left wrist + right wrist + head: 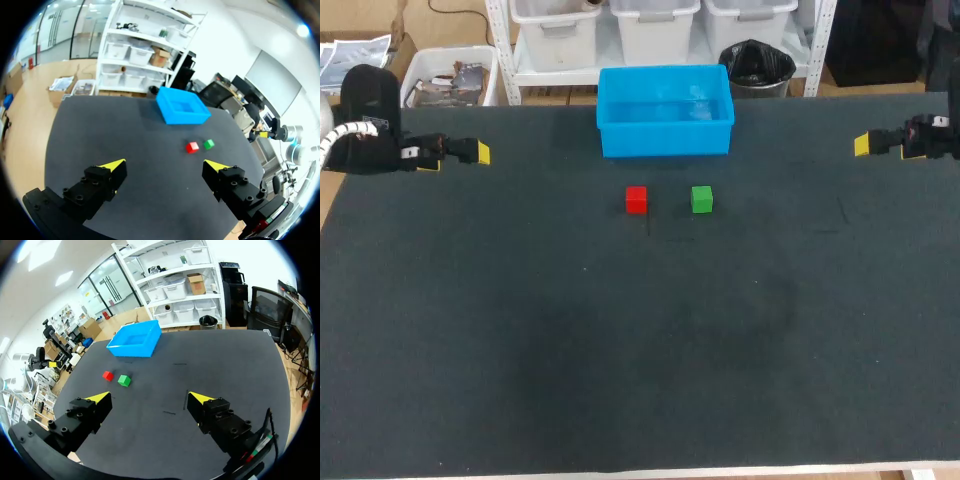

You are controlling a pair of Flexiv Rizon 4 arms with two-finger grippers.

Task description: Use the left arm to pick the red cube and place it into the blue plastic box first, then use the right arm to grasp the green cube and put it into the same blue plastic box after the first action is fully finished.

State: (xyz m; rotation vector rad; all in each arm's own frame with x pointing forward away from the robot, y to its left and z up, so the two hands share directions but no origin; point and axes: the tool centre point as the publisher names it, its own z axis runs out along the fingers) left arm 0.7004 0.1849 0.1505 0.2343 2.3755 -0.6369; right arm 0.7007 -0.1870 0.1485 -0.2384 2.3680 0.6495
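Note:
A red cube (636,200) and a green cube (701,199) sit side by side on the dark table, just in front of the blue plastic box (665,110), which is empty. My left gripper (480,153) hovers at the far left edge, open and holding nothing. At the far right edge my right gripper (862,145) is open too. In the left wrist view the red cube (192,147), green cube (209,144) and box (182,105) lie well ahead of the open gripper (167,166). The right wrist view shows the red cube (107,375), green cube (124,380) and box (135,340) far ahead of its gripper (150,399).
The black mat (620,350) covers the whole table, with wide bare space in front of the cubes. Short dark marks (648,226) lie on the mat near the red cube.

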